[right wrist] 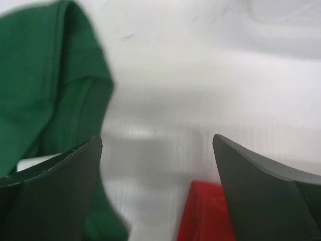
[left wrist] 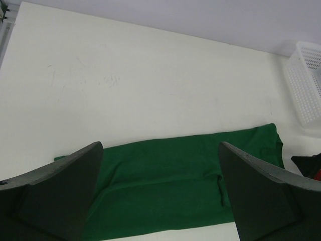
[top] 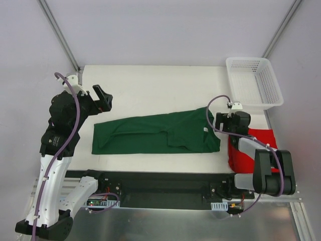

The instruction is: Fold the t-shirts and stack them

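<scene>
Long-folded green cotton t-shirt [top: 155, 133] is lying along near edge of white table [top: 150, 85]. Left gripper [top: 103, 98] and right gripper [top: 219, 120] are hanging wide open, empty, over its ends. Pinching both layers at each end should keep the next fold square.

My claw [right wrist: 156, 145] holds its two fingers [right wrist: 55, 196] spread wide apart over the white table [right wrist: 200, 85]. The green shirt [right wrist: 45, 85] lies by my left finger. A red shirt [right wrist: 205, 216] shows between my fingers, low down.
</scene>
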